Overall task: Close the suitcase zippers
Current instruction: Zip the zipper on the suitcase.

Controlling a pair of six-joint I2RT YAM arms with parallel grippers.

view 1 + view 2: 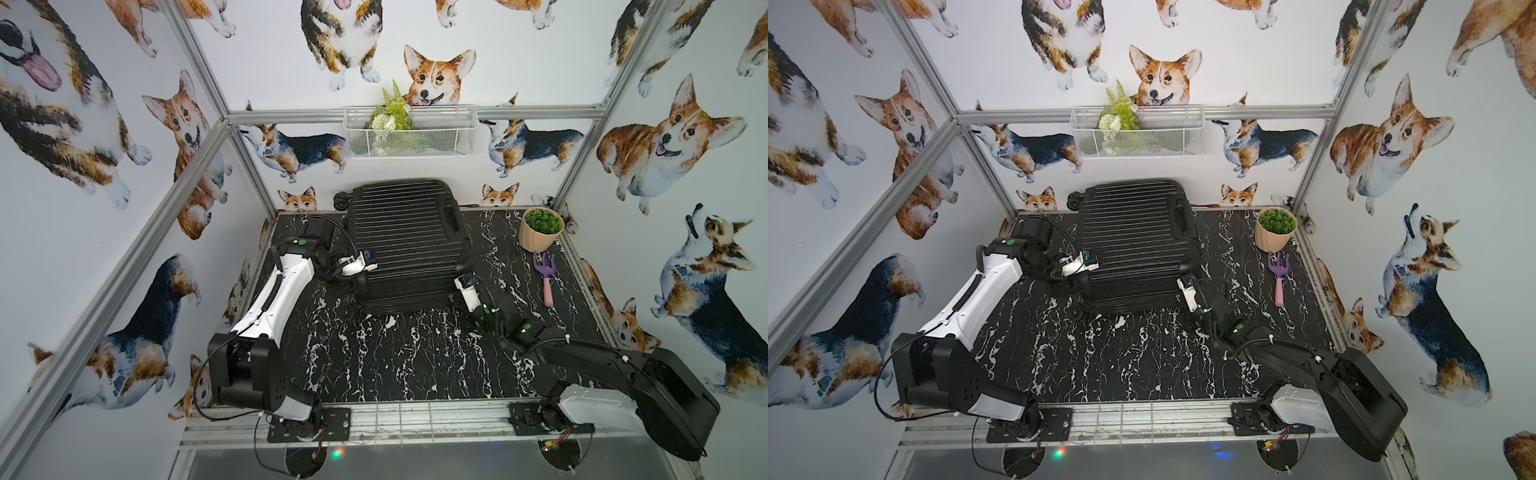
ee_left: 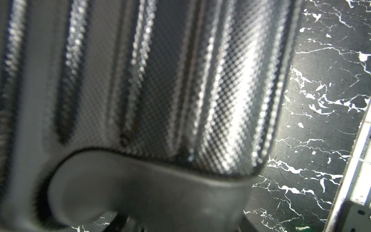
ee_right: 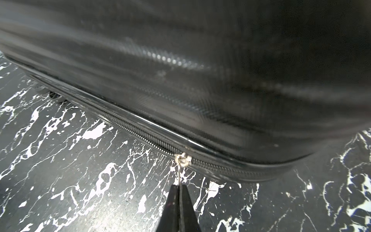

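- Right fingers (image 3: 179, 188) sit closest to the right wrist camera, pressed together on the thin metal pull (image 3: 179, 174) with no gap. I'm pinching it so I can drag the slider (image 3: 183, 159) along the seam.
- Slider rides the zip (image 3: 138, 130), low on the case's near side, close to its right corner. Teeth show on both sides of it; I can't tell which stretch is meshed.
- Case (image 1: 407, 241) lies flat on the desk (image 1: 395, 365), back-middle, halves stacked, wheels (image 1: 341, 200) to the left. Lying shut like that lines the rims up for zipping, I'd say.
- Left fingers (image 1: 370, 265) are at the case's left edge, up on the ribbed shell. Probably bracing so the case doesn't skid when I pull. Wide or narrow, I can't tell: the left wrist view is blurred, just ribs and a dark curved part (image 2: 140, 190).
- Pot (image 1: 541, 228) and rake (image 1: 544, 276) are close together on the right, clear of the work.
- Judgement: zipping is underway, not finished.
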